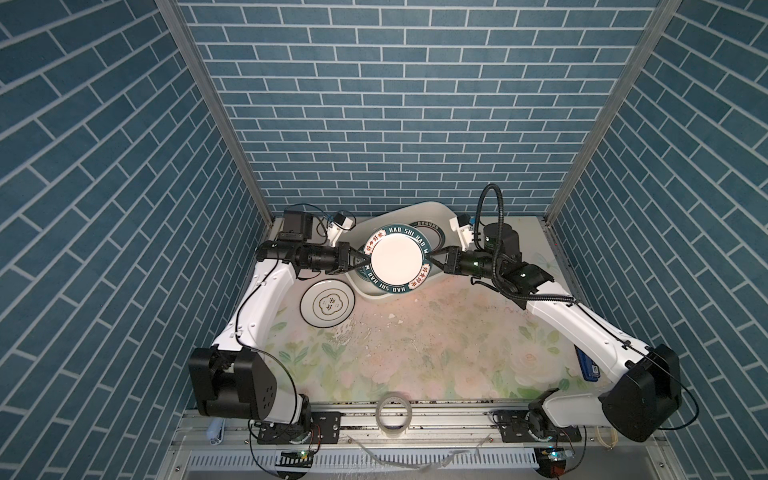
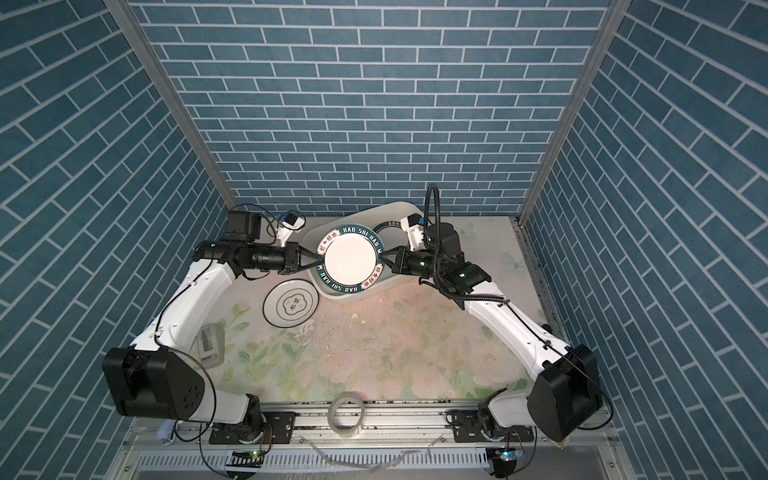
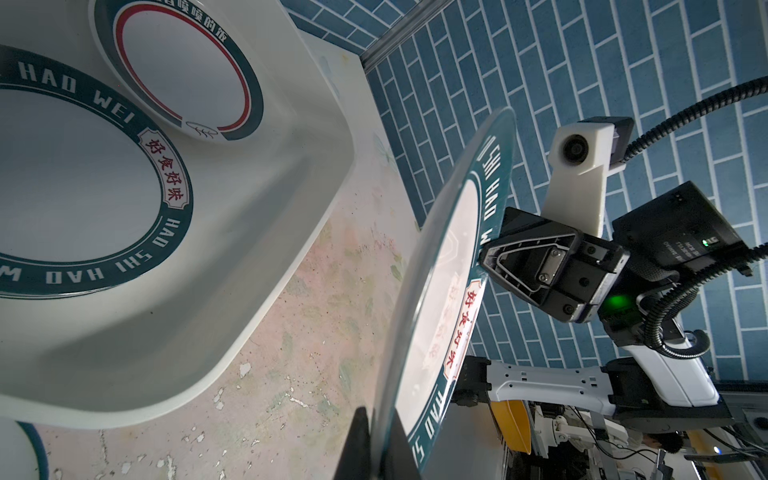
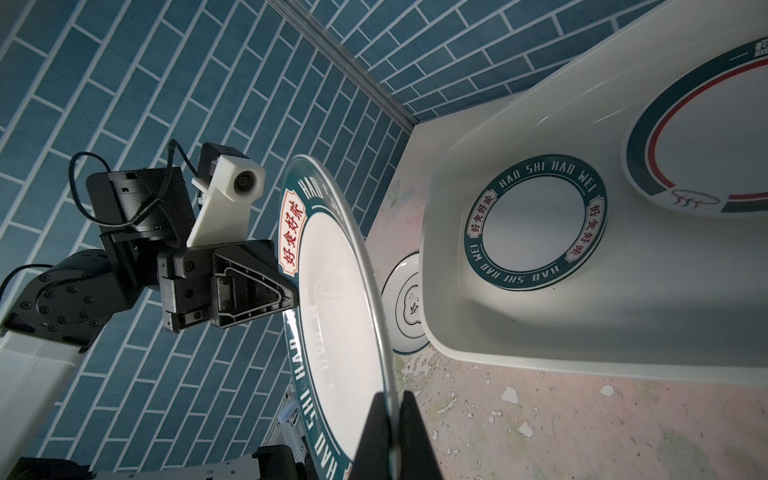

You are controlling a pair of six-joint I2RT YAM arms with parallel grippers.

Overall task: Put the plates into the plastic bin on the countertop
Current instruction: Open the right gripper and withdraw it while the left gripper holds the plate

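The left hand (image 1: 362,261) is clamped on one edge of a round white plate with a green lettered rim (image 1: 395,259), and the right hand (image 1: 432,257) is clamped on the opposite edge. The plate hangs face up above the glossy white plastic bin (image 1: 428,206) on the flowered desk (image 1: 436,345).

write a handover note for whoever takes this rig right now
Tools: left tool and right tool are both shut on opposite rims of the held lettered plate, roughly level above the plastic bin.
Done: a second lettered plate and the red-ring plate are in the bin, side by side.
Left: release the held plate into the bin, then fetch the flower-emblem plate from the countertop beside the bin.
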